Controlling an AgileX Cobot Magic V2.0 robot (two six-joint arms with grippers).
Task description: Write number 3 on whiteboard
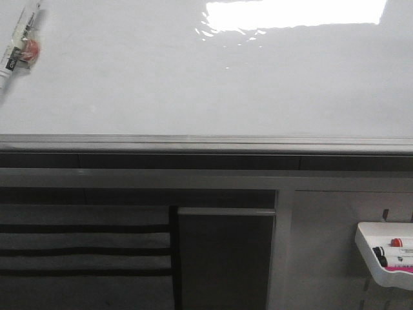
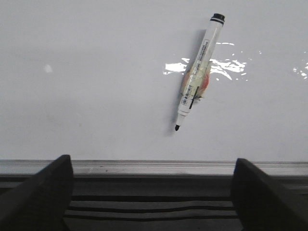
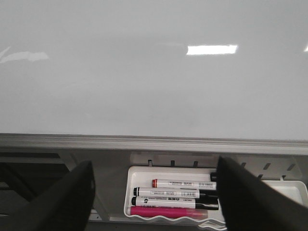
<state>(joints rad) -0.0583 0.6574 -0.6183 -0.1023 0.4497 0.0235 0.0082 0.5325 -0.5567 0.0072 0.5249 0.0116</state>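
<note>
The whiteboard is a glossy white board with a grey rail along its near edge. No number 3 shows on it in any view. A white marker with an orange patch at its middle lies on the board at the far left. In the left wrist view this marker has its black tip bare. My left gripper is open and empty, back from the rail and apart from the marker. My right gripper is open and empty over the tray. Neither gripper shows in the front view.
A small white tray hangs below the board at the right. It holds several markers, one of them pink. Dark striped panels sit under the rail at the left. A bright light patch reflects on the board.
</note>
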